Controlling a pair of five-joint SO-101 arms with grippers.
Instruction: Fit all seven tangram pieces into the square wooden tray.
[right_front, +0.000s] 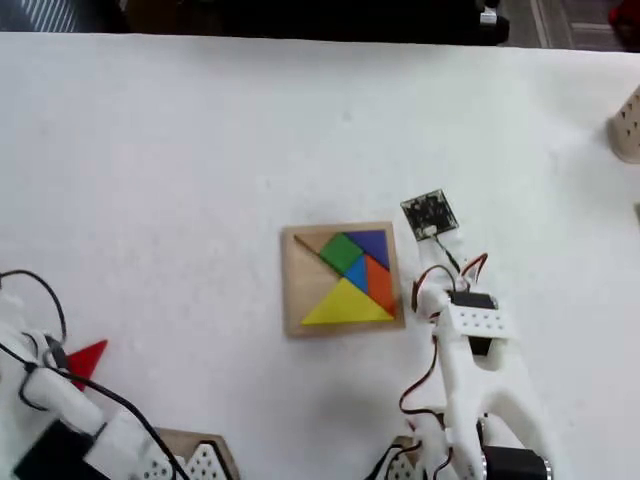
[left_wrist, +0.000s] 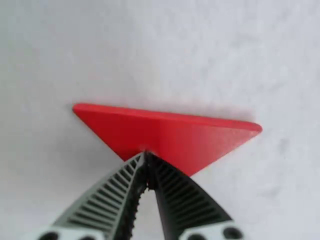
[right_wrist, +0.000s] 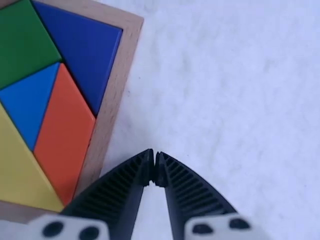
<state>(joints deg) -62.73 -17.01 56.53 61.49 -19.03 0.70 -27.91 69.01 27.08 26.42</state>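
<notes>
The square wooden tray (right_front: 292, 300) lies mid-table holding green (right_front: 340, 252), dark blue (right_front: 371, 244), orange (right_front: 379, 282), light blue (right_front: 356, 274) and yellow (right_front: 346, 303) pieces; its left part is bare wood. A red triangle (right_front: 88, 358) is at the table's near left. My left gripper (left_wrist: 146, 160) is shut with nothing in it, over a corner of the red triangle (left_wrist: 170, 132). My right gripper (right_wrist: 154, 162) is shut with nothing in it, just outside the tray rim (right_wrist: 112, 107) next to the orange piece (right_wrist: 62, 130) and dark blue triangle (right_wrist: 82, 42).
The right arm (right_front: 470, 330) stands just right of the tray, with cables beside it. A pale perforated object (right_front: 627, 125) sits at the far right edge. A wooden base plate (right_front: 195, 445) lies at the front by the left arm (right_front: 70, 420).
</notes>
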